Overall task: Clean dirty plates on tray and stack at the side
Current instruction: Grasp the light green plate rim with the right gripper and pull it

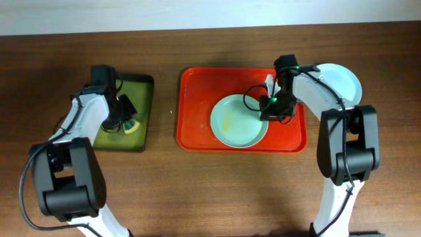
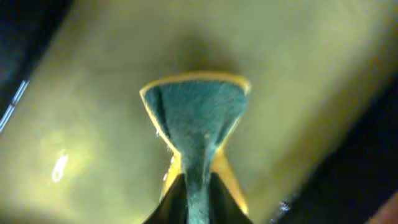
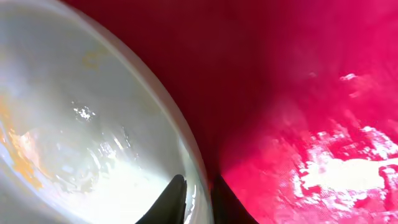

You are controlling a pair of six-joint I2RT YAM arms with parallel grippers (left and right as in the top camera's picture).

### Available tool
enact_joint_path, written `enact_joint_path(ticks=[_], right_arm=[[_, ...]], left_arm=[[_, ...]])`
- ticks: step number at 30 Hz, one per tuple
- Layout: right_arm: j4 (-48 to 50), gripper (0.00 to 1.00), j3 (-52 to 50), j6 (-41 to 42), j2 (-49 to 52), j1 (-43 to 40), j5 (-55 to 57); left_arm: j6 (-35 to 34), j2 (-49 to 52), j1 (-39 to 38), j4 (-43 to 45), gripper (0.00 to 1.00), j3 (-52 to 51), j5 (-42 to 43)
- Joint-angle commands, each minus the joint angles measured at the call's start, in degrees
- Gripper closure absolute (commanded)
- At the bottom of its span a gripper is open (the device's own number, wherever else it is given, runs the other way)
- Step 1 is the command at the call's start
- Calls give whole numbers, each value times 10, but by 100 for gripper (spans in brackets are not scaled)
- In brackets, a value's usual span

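Observation:
A pale mint-blue plate (image 1: 238, 121) with a yellowish smear lies on the red tray (image 1: 197, 112). My right gripper (image 1: 275, 113) is slightly open around this plate's right rim, one finger inside and one outside; the right wrist view shows the plate (image 3: 87, 137), the gripper (image 3: 198, 199) and the tray (image 3: 311, 93). A second pale plate (image 1: 341, 80) lies on the table to the right of the tray, partly under the right arm. My left gripper (image 1: 126, 120) is shut on a yellow and green sponge (image 2: 196, 118) over the olive-green tray (image 2: 298, 68). A third plate is not in view.
The olive-green tray (image 1: 138, 92) with a black rim sits left of the red tray on the brown wooden table (image 1: 210, 191). Both arm bases stand at the front left and front right.

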Motion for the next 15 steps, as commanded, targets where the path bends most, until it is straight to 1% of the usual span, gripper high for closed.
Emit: enact_joint_path(ticks=[1, 3, 4, 6, 7, 8, 9, 11, 13, 14, 15], right_arm=[[17, 86, -14, 31, 5, 22, 10], [27, 89, -14, 38, 5, 25, 10], [31, 90, -14, 38, 5, 26, 9], [34, 89, -14, 40, 5, 27, 9], [34, 89, -14, 40, 5, 27, 9], [34, 89, -14, 40, 5, 27, 9], [40, 89, -14, 40, 5, 27, 9], [47, 89, -14, 40, 5, 27, 9], [47, 89, -14, 40, 5, 27, 9], [48, 89, -14, 40, 5, 27, 9], [49, 89, -14, 40, 5, 27, 9]], left_arm=[[12, -36, -1, -46, 100, 47, 3], [19, -83, -1, -69, 100, 47, 16], [40, -116, -2, -75, 100, 47, 46], [41, -148, -3, -90, 99, 47, 41], [41, -145, -3, -90, 74, 46, 19], [41, -135, -3, -86, 60, 40, 4], [41, -104, -3, -76, 52, 34, 4], [41, -34, -2, -49, 50, 33, 3], [40, 13, -2, -31, 51, 33, 4], [39, 32, -2, -28, 58, 33, 4], [39, 39, -2, -28, 62, 33, 4]])
